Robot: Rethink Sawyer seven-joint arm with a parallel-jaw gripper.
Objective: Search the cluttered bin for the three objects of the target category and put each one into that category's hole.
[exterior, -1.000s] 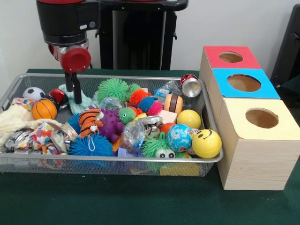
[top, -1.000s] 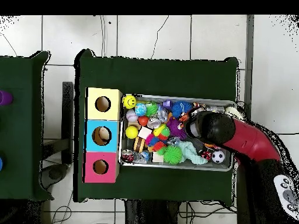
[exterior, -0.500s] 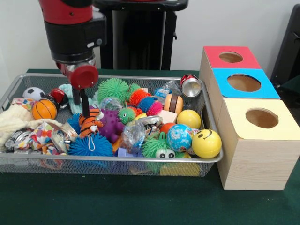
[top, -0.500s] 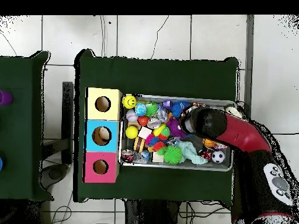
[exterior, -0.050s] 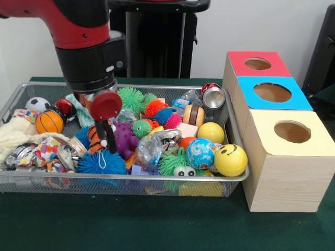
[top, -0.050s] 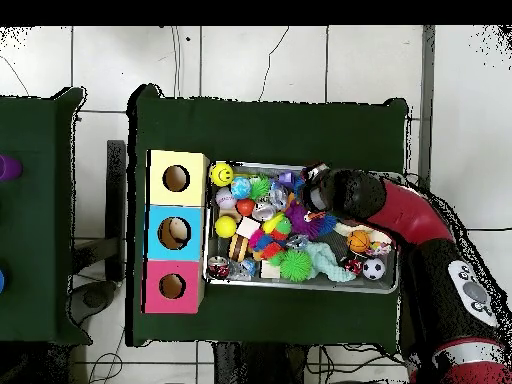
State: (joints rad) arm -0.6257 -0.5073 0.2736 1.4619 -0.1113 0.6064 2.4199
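Toys fill the wire bin [exterior, -0.050s: 157, 184] on the green worktop [exterior, -0.050s: 157, 225]. Beside it stand three boxes with holes: red [exterior, -0.050s: 258, 64], blue [exterior, -0.050s: 272, 92], yellow [exterior, -0.050s: 292, 132]. Claw [exterior, -0.050s: 105, 137] is over the striped tiger toy [exterior, -0.050s: 93, 139] beside the purple spiky toy [exterior, -0.050s: 123, 140]; whether it grips, I cannot tell.

A green cloth [exterior, -0.050s: 157, 230] covers the table, which stands on a white tiled floor [top, -0.050s: 250, 60].

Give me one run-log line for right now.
stage: searching bin | gripper: over striped tiger toy, grip unclear | holes: nothing visibly inside
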